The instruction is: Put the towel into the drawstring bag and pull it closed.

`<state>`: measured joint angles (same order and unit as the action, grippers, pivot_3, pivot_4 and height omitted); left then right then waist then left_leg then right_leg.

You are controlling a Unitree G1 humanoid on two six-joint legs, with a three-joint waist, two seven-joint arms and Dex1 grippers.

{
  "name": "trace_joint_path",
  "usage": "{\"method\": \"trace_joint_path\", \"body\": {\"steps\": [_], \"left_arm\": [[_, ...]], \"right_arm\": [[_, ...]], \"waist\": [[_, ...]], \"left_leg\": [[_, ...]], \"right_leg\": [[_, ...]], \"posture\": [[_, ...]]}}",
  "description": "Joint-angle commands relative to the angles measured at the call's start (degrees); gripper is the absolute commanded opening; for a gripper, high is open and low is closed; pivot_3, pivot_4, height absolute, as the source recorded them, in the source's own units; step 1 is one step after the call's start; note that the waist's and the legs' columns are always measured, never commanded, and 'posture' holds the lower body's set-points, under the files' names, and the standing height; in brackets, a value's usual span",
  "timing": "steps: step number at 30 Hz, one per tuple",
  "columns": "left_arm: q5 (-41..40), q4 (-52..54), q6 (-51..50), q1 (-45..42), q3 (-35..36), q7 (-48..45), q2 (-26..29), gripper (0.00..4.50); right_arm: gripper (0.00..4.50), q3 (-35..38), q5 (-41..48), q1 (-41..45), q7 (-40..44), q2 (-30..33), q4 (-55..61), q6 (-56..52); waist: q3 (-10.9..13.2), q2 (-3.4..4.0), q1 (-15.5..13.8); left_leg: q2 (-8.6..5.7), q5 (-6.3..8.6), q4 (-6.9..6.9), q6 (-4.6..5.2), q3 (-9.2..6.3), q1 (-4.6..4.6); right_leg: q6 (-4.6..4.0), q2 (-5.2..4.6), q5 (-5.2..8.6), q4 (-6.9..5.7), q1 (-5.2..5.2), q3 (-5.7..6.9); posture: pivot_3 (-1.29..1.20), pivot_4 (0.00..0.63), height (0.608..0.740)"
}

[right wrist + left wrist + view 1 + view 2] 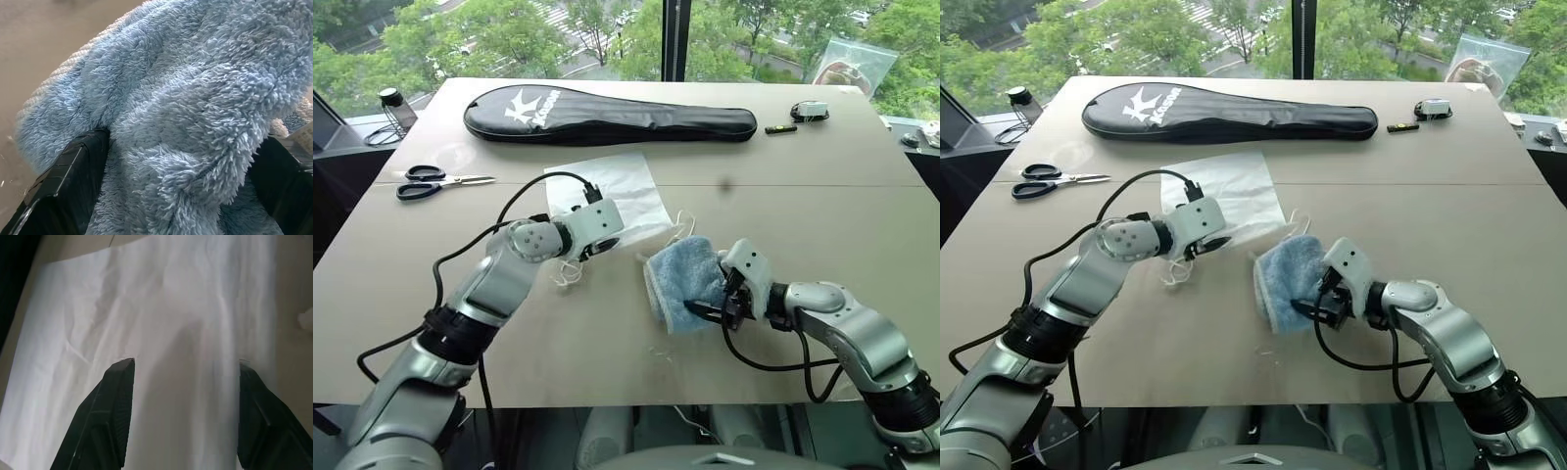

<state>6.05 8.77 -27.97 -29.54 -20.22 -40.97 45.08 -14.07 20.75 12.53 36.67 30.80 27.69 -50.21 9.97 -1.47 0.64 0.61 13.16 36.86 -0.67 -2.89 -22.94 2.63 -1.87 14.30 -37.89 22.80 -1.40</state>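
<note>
You're at the load step: towel (pixel 683 284) isn't in the drawstring bag (pixel 612 191) yet. The bag lies flat on the table (pixel 822 225), its mouth and cords toward you, the towel bunched just beside that mouth. Right gripper (pixel 713 311) has its jaws spread wide with the towel's pile bulging between them; wrist view shows fabric filling the gap, but I can't tell if the fingers actually pinch it. Left gripper (pixel 597 247) sits at the bag's near edge, jaws parted over the white fabric with nothing clamped. Next, I'd judge: close the left on just the top layer at the mouth and lift to open a gap, get a firm right grip on the towel, then push it in. Risk is grabbing both layers and pinning the mouth shut.
</note>
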Motion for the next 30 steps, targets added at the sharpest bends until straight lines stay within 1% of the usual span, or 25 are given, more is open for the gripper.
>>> {"method": "trace_joint_path", "body": {"steps": [1, 3, 4, 5, 6, 7, 8, 9, 10, 12, 13, 16, 17, 21, 24, 27, 30], "left_arm": [[1.4, 2.9, 1.6, -0.5, 3.0, 0.2, 0.3, 2.64], [1.6, 1.8, 1.9, -1.2, 3.2, 0.1, -0.4, 2.64], [1.4, 1.3, 2.1, -1.5, 3.3, -0.2, -0.8, 2.12], [0.9, 1.0, 2.1, -1.8, 3.5, -0.9, -1.3, 1.74], [0.0, 0.8, 1.4, -2.1, 3.8, -1.4, -2.0, 1.45], [-1.0, 0.7, 0.0, -2.3, 4.3, -1.8, -2.7, 1.04], [-3.1, 0.5, -3.1, -2.9, 5.3, -2.6, -4.0, 0.51], [-5.0, 0.4, -5.8, -3.5, 6.2, -3.3, -5.2, 0.03], [-8.3, 0.5, -10.6, -4.5, 8.1, -4.2, -7.1, 0.0], [-14.5, 0.1, -19.6, -6.7, 11.8, -5.7, -10.1, 0.0], [-16.5, -0.3, -22.7, -7.7, 12.9, -6.4, -10.8, 0.0], [-20.7, -1.9, -28.7, -9.9, 15.5, -6.7, -12.5, 0.0], [-21.7, -2.3, -30.0, -10.4, 16.0, -6.6, -12.9, 0.0], [-25.2, -3.1, -33.9, -10.6, 17.2, -5.8, -14.6, 0.0], [-28.9, -2.9, -37.2, -10.1, 18.3, -5.6, -16.9, 0.0], [-34.1, -3.3, -43.1, -10.0, 22.4, -4.4, -21.2, 0.0], [-36.9, -1.2, -46.0, -8.8, 22.9, -4.0, -22.1, 0.0]], "right_arm": [[4.5, -0.9, 0.0, -1.1, 0.1, 0.3, 0.2, -0.2], [4.5, -1.0, -0.2, -0.9, -0.1, 0.2, -0.2, 0.1], [4.5, -1.1, -0.3, -0.9, -0.2, 0.1, -0.5, 0.2], [4.5, -1.4, -0.5, -0.8, -0.2, 0.0, -0.7, 0.3], [4.24, -1.7, -0.8, -0.7, -0.3, -0.2, -1.1, 0.5], [3.94, -2.0, -1.2, -0.5, -0.6, -0.4, -1.4, 0.8], [3.6, -2.4, -1.5, -0.4, -0.9, -0.7, -2.0, 1.0], [3.03, -2.8, -1.8, -0.3, -0.8, -0.9, -2.4, 1.4], [2.72, -3.5, -2.3, -0.3, -0.2, -0.7, -2.6, 2.6], [1.8, -3.8, -2.9, -0.8, 0.8, -0.7, -2.8, 5.7], [1.22, -3.5, -2.9, -1.1, 1.7, -0.6, -2.4, 8.1], [0.07, -0.5, -0.7, -1.1, 3.4, -1.0, 0.2, 11.6], [0.01, 0.1, -0.4, -0.7, 4.0, -0.8, 1.2, 12.8], [0.01, 0.7, 0.6, 0.9, 7.4, 0.1, 4.9, 17.7], [0.01, 1.8, 1.7, 3.1, 8.2, -0.8, 5.8, 20.0], [0.01, 3.8, 3.8, 4.6, 7.8, -4.3, 3.5, 23.2], [0.01, 3.1, 1.5, 6.4, 6.8, -7.0, -1.9, 25.7]], "waist": [[0.0, 0.0, 0.0], [0.0, 0.0, 0.1], [0.0, 0.0, 0.1], [0.0, 0.0, 0.1], [0.0, 0.0, 0.1], [0.0, 0.0, 0.1], [0.0, 0.0, 0.1], [0.0, -0.01, 0.2], [0.0, -0.01, 0.2], [0.0, -0.01, 0.3], [0.0, -0.01, 0.4], [0.0, 0.0, 0.8], [0.0, 0.0, 1.0], [0.0, 0.01, 1.4], [0.0, 0.0, 1.4], [0.0, 0.0, 1.3], [0.0, 0.0, 1.4]], "left_leg": [[0.0, 0.0, 0.0, 0.0, 0.0, 0.0], [0.0, 0.0, 0.0, 0.0, 0.01, 0.01], [0.01, 0.0, 0.0, 0.0, 0.0, 0.01], [0.0, 0.0, 0.0, 0.0, 0.0, 0.01], [0.01, 0.0, 0.0, 0.0, 0.0, 0.01], [0.0, 0.0, 0.0, 0.0, 0.01, 0.01], [0.0, 0.0, 0.0, 0.0, 0.01, 0.01], [0.0, 0.0, 0.01, 0.0, 0.01, 0.01], [0.0, 0.0, 0.02, 0.0, 0.01, 0.01], [0.01, 0.0, 0.03, 0.0, -0.01, 0.01], [0.02, 0.0, 0.05, 0.0, -0.04, 0.01], [0.02, 0.0, 0.05, 0.0, -0.03, 0.02], [0.02, 0.0, 0.05, 0.0, -0.03, 0.02], [0.01, 0.0, 0.05, 0.0, -0.03, 0.01], [0.02, 0.0, 0.05, 0.0, -0.07, 0.01], [0.01, 0.0, 0.06, 0.0, -0.07, 0.01], [0.01, 0.0, 0.08, 0.0, -0.07, 0.01]], "right_leg": [[0.01, 0.0, 0.0, 0.0, 0.0, -0.01], [0.01, 0.0, 0.01, -0.01, 0.0, -0.01], [0.01, 0.01, 0.01, -0.01, 0.0, -0.01], [0.01, 0.02, 0.01, -0.01, 0.0, 0.0], [0.01, 0.02, 0.01, -0.01, 0.0, -0.01], [0.01, 0.02, 0.0, -0.01, 0.0, -0.01], [0.01, 0.01, 0.0, -0.02, -0.01, -0.01], [0.02, 0.02, 0.01, -0.02, -0.01, 0.0], [0.02, 0.03, 0.01, -0.03, -0.01, 0.0], [0.03, 0.04, 0.01, -0.05, -0.01, 0.01], [0.04, 0.06, 0.02, -0.05, -0.01, 0.04], [0.04, 0.07, 0.02, -0.06, -0.01, 0.02], [0.04, 0.08, 0.02, -0.06, -0.01, 0.02], [0.04, 0.06, 0.01, -0.07, -0.01, 0.0], [0.04, 0.06, 0.01, -0.07, -0.01, 0.03], [0.04, 0.05, 0.01, -0.07, -0.01, 0.02], [-0.05, 0.04, -0.05, -0.08, -0.01, 0.02]], "posture": [[0.0, 0.15, 0.74], [0.0, 0.15, 0.74], [0.0, 0.15, 0.74], [0.0, 0.15, 0.74], [0.0, 0.15, 0.74], [0.0, 0.15, 0.74], [0.0, 0.15, 0.74], [0.0, 0.15, 0.74], [0.0, 0.15, 0.74], [0.0, 0.15, 0.74], [0.0, 0.15, 0.74], [0.0, 0.15, 0.74], [0.0, 0.15, 0.74], [0.0, 0.15, 0.74], [0.0, 0.15, 0.74], [0.0, 0.15, 0.74], [0.0, 0.15, 0.74]]}}
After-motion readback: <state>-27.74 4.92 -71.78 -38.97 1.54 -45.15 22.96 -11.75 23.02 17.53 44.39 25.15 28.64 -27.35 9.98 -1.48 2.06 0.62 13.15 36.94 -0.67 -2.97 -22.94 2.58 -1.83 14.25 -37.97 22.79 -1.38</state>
